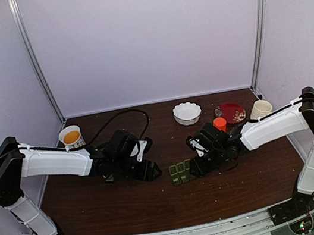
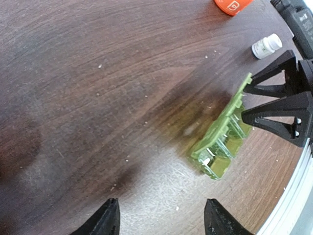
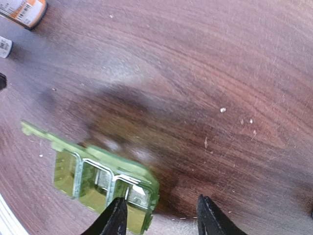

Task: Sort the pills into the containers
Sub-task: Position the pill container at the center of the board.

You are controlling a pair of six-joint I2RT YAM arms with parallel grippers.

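The green pill box (image 1: 181,172) lies between the two grippers with its lids open. In the left wrist view the box (image 2: 222,142) stands ahead to the right, with a whitish tablet (image 2: 206,161) in its nearest cell. A pill speck (image 2: 176,208) lies on the table between my left fingers. My left gripper (image 2: 163,219) is open and empty, left of the box (image 1: 153,171). My right gripper (image 3: 161,220) is open, its left finger (image 3: 115,218) at the box's end cell (image 3: 139,196). Loose specks (image 3: 222,109) lie further off.
A white bowl (image 1: 187,112), a red plate (image 1: 230,112), an orange bottle (image 1: 219,124) and a cream cup (image 1: 260,109) stand at the back right. A cup of orange liquid (image 1: 71,136) stands back left. A small white bottle (image 2: 266,46) lies near the right arm.
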